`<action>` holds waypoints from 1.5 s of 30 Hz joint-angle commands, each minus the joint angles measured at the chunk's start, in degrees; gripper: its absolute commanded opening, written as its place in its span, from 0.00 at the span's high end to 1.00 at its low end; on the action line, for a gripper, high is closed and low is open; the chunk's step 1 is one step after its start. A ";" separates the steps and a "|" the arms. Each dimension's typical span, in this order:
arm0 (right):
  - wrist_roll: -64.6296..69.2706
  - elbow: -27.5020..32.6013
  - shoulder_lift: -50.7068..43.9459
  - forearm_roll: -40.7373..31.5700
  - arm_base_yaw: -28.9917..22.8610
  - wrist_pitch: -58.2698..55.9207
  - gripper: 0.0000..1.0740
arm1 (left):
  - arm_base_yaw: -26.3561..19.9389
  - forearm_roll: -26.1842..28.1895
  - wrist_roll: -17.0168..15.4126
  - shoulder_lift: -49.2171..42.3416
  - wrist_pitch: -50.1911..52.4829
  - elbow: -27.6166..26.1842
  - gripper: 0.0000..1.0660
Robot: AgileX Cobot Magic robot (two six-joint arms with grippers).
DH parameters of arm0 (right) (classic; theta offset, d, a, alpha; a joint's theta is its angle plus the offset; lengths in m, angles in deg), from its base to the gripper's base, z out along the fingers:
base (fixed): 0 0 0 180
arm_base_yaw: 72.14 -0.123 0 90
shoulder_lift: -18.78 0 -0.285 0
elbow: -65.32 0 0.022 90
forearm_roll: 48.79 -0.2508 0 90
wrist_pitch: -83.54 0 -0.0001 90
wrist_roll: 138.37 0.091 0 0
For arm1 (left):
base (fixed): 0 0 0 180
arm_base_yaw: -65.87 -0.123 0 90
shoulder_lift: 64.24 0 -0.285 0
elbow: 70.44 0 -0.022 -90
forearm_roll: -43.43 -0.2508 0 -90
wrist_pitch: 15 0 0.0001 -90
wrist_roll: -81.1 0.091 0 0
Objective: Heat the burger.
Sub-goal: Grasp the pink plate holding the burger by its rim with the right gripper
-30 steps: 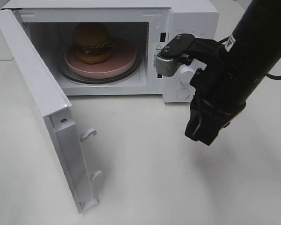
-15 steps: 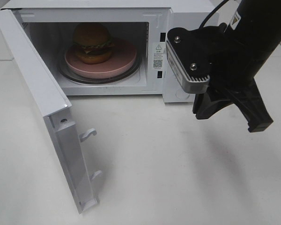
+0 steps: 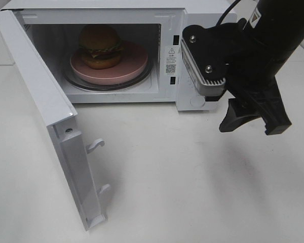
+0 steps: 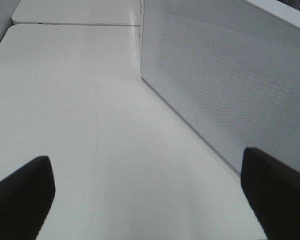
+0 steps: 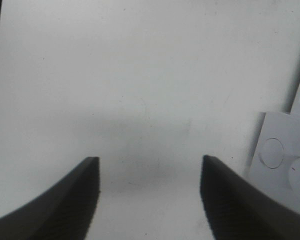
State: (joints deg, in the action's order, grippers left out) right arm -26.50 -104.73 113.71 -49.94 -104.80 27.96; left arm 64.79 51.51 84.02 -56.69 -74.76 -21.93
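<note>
Both jaws open and empty, burger [image 3: 100, 45] in microwave [image 3: 202, 20] only seen from overhead.

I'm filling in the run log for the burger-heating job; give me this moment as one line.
burger: on pink plate inside microwave | door: open | right gripper: open, empty, over table by control panel | left gripper: open, empty

The burger [image 3: 100, 45] has a glossy bun; the pink plate [image 3: 134, 65] looks matt. The microwave [image 3: 202, 15] is smooth white, its side finely perforated. The right gripper [image 3: 251, 119] beside it is matt black.
</note>
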 commanded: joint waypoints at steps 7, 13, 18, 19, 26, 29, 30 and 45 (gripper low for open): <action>5.90 -0.17 -0.46 1.15 -0.17 3.21 0.15 | -0.17 0.17 -0.29 -1.32 0.57 0.17 0.11; 5.21 -0.17 -0.46 1.15 -0.17 4.87 0.16 | -0.17 0.17 -0.29 -1.32 0.57 0.17 0.11; 3.67 -0.17 -0.46 2.29 -0.17 7.62 0.17 | -0.17 0.17 -0.29 -1.32 0.57 0.17 0.11; 3.67 -0.17 -0.40 2.52 -0.17 8.19 0.17 | -0.17 0.17 -0.29 -1.32 0.57 0.17 0.11; 3.55 -0.17 0.92 5.73 -0.17 11.92 0.18 | -0.17 0.17 -0.29 -1.32 0.57 0.17 0.11; 3.55 -0.17 1.60 6.25 -0.17 13.87 0.18 | -0.17 0.17 -0.29 -1.32 0.57 0.17 0.11; 3.55 -0.17 1.89 6.42 -0.17 14.38 0.18 | -0.17 0.17 -0.29 -1.32 0.57 0.17 0.11; 2.06 -6.82 9.17 9.00 -3.50 18.91 0.19 | -0.17 0.17 -0.29 -1.32 0.57 0.17 0.11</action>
State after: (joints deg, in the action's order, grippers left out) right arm -24.09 -110.12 121.56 -41.34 -108.06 45.84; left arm 64.79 51.45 84.02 -56.74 -74.76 -21.93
